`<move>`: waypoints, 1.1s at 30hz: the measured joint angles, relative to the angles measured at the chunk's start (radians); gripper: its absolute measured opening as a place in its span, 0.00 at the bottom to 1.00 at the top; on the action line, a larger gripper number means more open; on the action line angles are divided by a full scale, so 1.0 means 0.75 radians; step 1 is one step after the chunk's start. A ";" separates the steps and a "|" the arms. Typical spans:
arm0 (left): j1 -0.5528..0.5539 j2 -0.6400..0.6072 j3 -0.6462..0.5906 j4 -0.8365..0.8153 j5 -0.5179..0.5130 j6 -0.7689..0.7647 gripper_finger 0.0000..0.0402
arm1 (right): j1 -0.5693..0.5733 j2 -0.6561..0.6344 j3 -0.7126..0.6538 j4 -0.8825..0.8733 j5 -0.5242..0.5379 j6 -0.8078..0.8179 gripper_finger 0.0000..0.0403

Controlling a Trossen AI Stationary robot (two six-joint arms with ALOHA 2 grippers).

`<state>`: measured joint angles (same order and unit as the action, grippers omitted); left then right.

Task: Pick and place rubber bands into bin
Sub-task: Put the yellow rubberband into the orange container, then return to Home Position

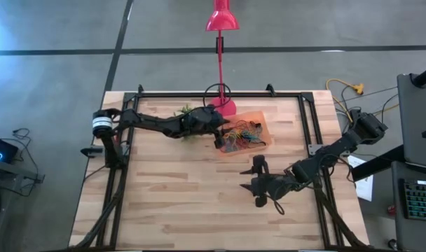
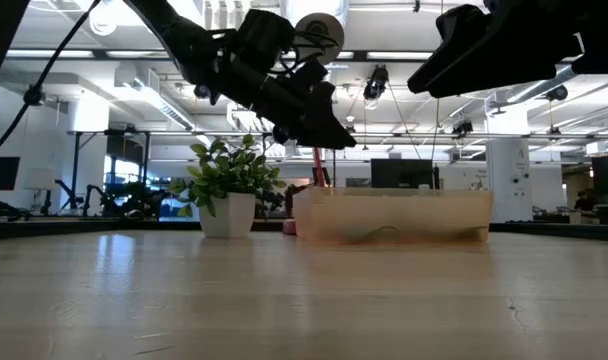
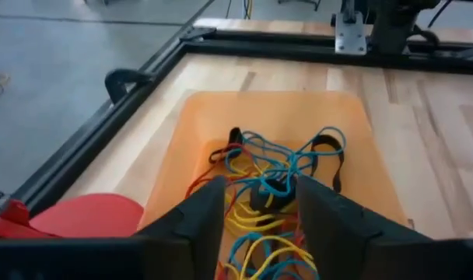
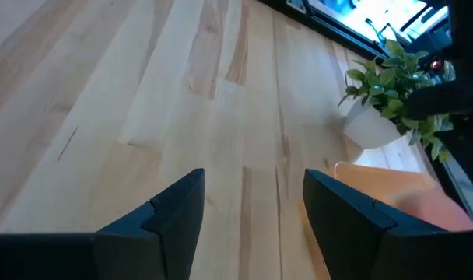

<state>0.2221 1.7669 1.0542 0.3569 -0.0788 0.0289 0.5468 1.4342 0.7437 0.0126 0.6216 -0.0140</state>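
The orange translucent bin (image 1: 255, 120) stands at the far middle of the table, next to the plant, and shows as a low tray in the low view (image 2: 389, 218). A tangle of rubber bands (image 3: 279, 175) in blue, yellow, red and black lies inside it (image 1: 242, 138). My left gripper (image 3: 260, 208) is open and hangs above the bin's left end (image 1: 221, 137), fingers on either side of the pile below, well clear of the tray in the low view (image 2: 324, 125). My right gripper (image 4: 256, 210) is open over bare wood (image 1: 254, 182), nearer than the bin.
A small green plant in a white pot (image 2: 227, 190) sits left of the bin (image 1: 187, 112). A pink lamp's base (image 1: 225, 106) stands just beyond the bin, and shows red in the left wrist view (image 3: 89, 214). A black metal frame (image 1: 307, 119) rims the table. Bare wood (image 1: 178, 189) spreads across the near half.
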 joint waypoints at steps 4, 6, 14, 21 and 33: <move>-0.014 -0.065 0.002 -0.001 0.000 0.002 0.40 | 0.000 0.000 0.001 0.001 0.001 -0.043 0.51; -0.033 -0.117 0.003 -0.013 -0.001 0.002 0.40 | -0.002 -0.002 0.010 -0.003 0.018 -0.054 0.51; -0.133 -0.445 -0.055 -0.338 0.034 0.229 0.40 | -0.016 -0.206 0.028 -0.129 0.039 -0.085 0.51; -0.150 -0.756 -0.316 -0.215 0.036 0.295 0.40 | -0.064 -0.611 -0.123 -0.181 0.039 -0.046 0.51; -0.152 -1.000 -0.773 0.153 0.211 0.325 0.40 | -0.501 -1.267 -0.584 0.109 -0.732 -0.135 0.51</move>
<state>0.1083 1.0173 0.4743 0.4718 0.0797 0.2726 0.1712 0.4840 0.3061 0.0943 0.0723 -0.1153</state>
